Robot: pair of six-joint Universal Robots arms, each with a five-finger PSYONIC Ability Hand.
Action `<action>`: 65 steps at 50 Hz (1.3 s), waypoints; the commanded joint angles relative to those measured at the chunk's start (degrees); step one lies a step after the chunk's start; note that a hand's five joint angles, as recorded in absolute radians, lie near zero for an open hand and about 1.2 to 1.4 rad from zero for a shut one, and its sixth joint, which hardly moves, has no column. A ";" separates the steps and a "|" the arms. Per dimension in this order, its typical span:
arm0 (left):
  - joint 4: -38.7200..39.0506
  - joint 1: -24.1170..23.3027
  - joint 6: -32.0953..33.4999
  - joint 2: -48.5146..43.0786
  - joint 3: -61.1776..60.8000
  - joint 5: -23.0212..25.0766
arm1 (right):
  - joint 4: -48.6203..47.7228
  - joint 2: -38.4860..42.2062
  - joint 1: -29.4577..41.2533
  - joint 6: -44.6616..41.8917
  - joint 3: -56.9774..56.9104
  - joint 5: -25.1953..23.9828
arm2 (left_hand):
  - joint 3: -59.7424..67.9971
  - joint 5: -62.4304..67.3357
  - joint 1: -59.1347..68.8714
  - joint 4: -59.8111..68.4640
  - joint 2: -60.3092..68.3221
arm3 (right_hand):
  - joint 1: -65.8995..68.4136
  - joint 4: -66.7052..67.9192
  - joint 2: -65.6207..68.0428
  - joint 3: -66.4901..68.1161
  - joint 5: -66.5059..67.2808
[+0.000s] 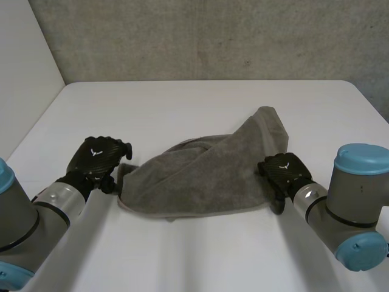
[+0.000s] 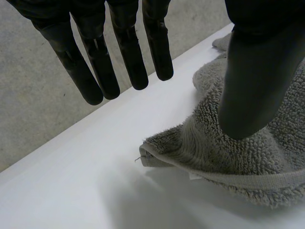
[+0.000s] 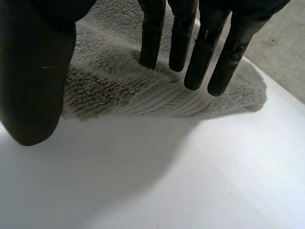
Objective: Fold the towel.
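A grey towel [image 1: 203,176] lies crumpled and loosely bunched in the middle of the white table [image 1: 182,106], with one end trailing toward the far right. My left hand [image 1: 97,157] hovers at its left corner. In the left wrist view its fingers [image 2: 90,71] are straight and spread, off the cloth, and the thumb sits over the towel [image 2: 228,152] near that corner. My right hand [image 1: 282,170] is at the towel's right edge. Its straight fingers [image 3: 190,47] reach over the towel [image 3: 119,81] there, thumb apart. Neither hand grips the cloth.
A grey concrete wall [image 1: 213,36] stands behind the table's far edge, and a white wall [image 1: 24,61] runs along the left side. Bare table [image 1: 200,255] lies in front of the towel between the two arms.
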 commanded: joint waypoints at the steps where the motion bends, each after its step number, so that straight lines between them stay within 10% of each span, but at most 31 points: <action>1: 0.07 -0.01 1.50 0.00 -0.54 -0.04 | -2.36 -0.13 0.19 0.54 -0.47 1.11 | -5.61 -14.94 -6.17 -6.44 -5.89 | 1.28 1.63 1.71 1.44 5.82; 35: -0.02 0.08 2.30 3.34 -2.38 0.13 | 1.69 4.61 0.02 8.28 -5.22 -2.41 | -5.44 -14.77 -6.00 -6.27 -5.73 | 18.10 18.45 18.53 18.26 22.64; 42: -0.10 0.17 2.38 3.34 -2.38 0.22 | 1.08 2.42 -0.95 12.31 -4.43 -2.67 | -5.61 -14.94 -6.17 -6.44 -5.89 | 49.64 49.99 50.07 49.80 54.18; 65: -0.28 -0.10 9.93 0.10 -3.17 0.13 | -5.87 -8.57 -5.43 16.64 1.20 1.37 | -13.68 -23.01 -14.24 -14.51 -13.97 | 49.67 50.02 50.10 49.82 54.20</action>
